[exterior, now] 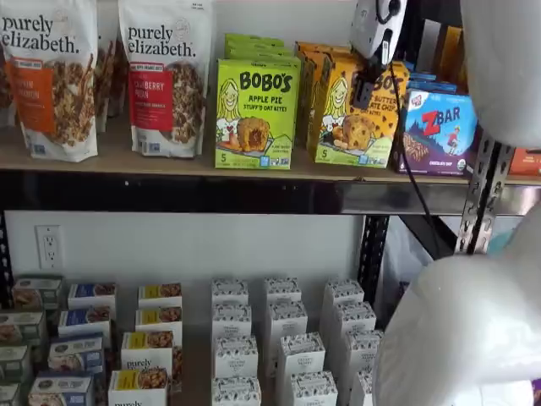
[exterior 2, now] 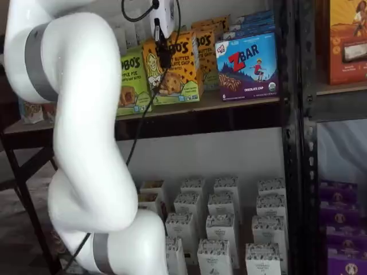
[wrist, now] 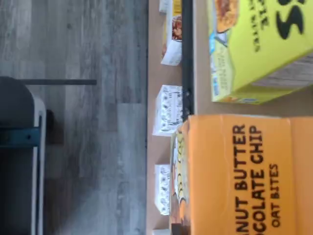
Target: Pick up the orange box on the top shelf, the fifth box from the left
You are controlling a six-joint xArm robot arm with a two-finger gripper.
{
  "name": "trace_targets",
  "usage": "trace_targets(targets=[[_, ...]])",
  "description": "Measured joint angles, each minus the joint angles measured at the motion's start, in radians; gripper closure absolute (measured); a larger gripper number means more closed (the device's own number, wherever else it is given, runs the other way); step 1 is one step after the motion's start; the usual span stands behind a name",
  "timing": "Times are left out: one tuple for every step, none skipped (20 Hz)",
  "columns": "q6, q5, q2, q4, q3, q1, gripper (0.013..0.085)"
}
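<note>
The yellow-orange cardboard carton of peanut butter chocolate chip oat bites (exterior: pixel 353 114) stood upright at the front of the light wood top shelf with its black metal front rail (exterior: pixel 169 161), between the lime-green apple pie carton (exterior: pixel 254 112) and the blue-purple ZBAR carton (exterior: pixel 441 131), close beside both. The white-bodied gripper with black fingers (exterior: pixel 365 89) hung over the carton's upper front, and in both shelf views the fingers showed only as one dark shape against the print, so whether they were spread or closed could not be told. The wrist view looked down on the carton's flat orange top panel (wrist: pixel 244 176), with the shelf rail and the small white cartons (wrist: pixel 168 110) of the lower shelf beyond it. The carton was judged light, thin-walled and stiff only at its folded edges, with a smooth printed skin that could slip; its broad faces would likely dent under a hard squeeze. The best hold seemed to be across the narrow top near the upper corners, since the neighbours left little room at the sides.
</note>
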Motion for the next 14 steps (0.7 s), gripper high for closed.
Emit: trace_targets(targets=[[0.001,0.009,-0.01,-0.002,0.004,0.001,0.061],[0.003,0.018,-0.02,-0.005,0.009,0.002,0.061],[0.003,0.024,-0.031,-0.006,0.015,0.002,0.061],[0.003,0.032,-0.04,-0.007,0.02,0.002,0.061],[0.003,0.038,-0.048,-0.009,0.024,0.002,0.061],[0.004,0.043,-0.058,-0.011,0.03,0.002,0.061],[0.004,0.046,-0.069,-0.014,0.038,0.003,0.061],[0.005,0.052,-0.077,-0.016,0.043,0.004,0.061],[0.006,0.056,-0.083,-0.018,0.047,0.006,0.061],[0.007,0.06,-0.089,-0.023,0.053,0.008,0.061],[0.008,0.064,-0.098,-0.026,0.06,0.01,0.061],[0.009,0.067,-0.108,-0.031,0.068,0.011,0.061],[0.01,0.069,-0.117,-0.035,0.077,0.013,0.061],[0.01,0.071,-0.125,-0.037,0.085,0.014,0.061]])
